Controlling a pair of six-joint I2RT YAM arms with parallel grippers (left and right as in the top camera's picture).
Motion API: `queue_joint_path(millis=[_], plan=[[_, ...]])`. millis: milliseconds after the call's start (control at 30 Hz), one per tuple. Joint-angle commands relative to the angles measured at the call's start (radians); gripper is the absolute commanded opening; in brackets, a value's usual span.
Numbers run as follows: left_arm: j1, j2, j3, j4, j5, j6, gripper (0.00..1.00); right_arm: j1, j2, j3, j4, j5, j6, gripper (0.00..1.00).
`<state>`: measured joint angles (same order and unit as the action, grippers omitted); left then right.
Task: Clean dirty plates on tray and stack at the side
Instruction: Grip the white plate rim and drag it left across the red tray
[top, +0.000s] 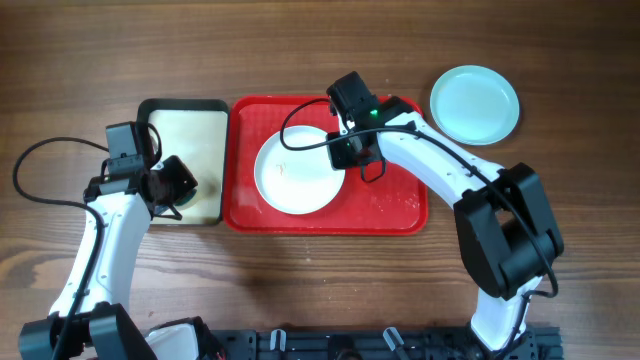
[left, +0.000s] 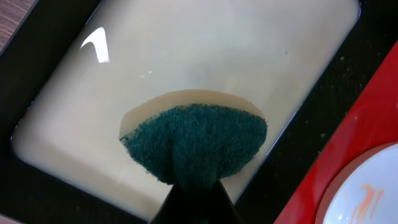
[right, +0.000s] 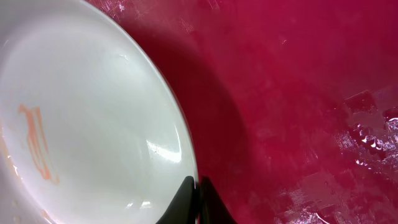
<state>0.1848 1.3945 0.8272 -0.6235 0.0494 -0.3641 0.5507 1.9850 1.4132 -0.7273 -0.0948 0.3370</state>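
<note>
A white plate lies on the red tray, with an orange smear on its face. My right gripper is shut on the right rim of this plate, one finger on each side of the edge. A pale light-blue plate rests on the table to the right of the tray. My left gripper is shut on a dark green sponge with a cream backing, held over the small black-rimmed tray.
The black-rimmed tray with a cream inside sits against the red tray's left side. Wet patches glisten on the red tray's floor. Cables trail from both arms over the wooden table.
</note>
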Motion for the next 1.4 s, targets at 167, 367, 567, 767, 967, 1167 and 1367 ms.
queue_joint_path(millis=[167, 367, 567, 767, 967, 1167, 1367], plan=[[-0.004, -0.018, -0.005, 0.004, -0.013, -0.010, 0.04, 0.010, -0.027, -0.002, -0.015, 0.018, 0.011, 0.04], [-0.004, -0.018, -0.005, 0.004, -0.013, -0.010, 0.04, 0.010, -0.027, -0.002, -0.023, -0.002, 0.011, 0.04], [-0.004, -0.018, -0.005, 0.004, -0.013, -0.010, 0.04, 0.013, -0.027, -0.002, -0.025, -0.009, 0.011, 0.04], [-0.004, -0.018, -0.005, 0.004, -0.013, -0.010, 0.04, 0.014, -0.027, -0.012, -0.031, -0.009, 0.011, 0.04], [-0.004, -0.018, -0.005, 0.004, -0.013, -0.010, 0.04, 0.016, -0.025, -0.032, -0.012, -0.009, 0.011, 0.05], [-0.004, -0.018, -0.005, 0.004, -0.013, -0.010, 0.04, 0.022, -0.025, -0.032, 0.001, -0.009, 0.011, 0.10], [-0.004, -0.018, -0.005, 0.004, -0.013, -0.010, 0.04, 0.022, -0.025, -0.032, 0.018, -0.009, 0.011, 0.41]])
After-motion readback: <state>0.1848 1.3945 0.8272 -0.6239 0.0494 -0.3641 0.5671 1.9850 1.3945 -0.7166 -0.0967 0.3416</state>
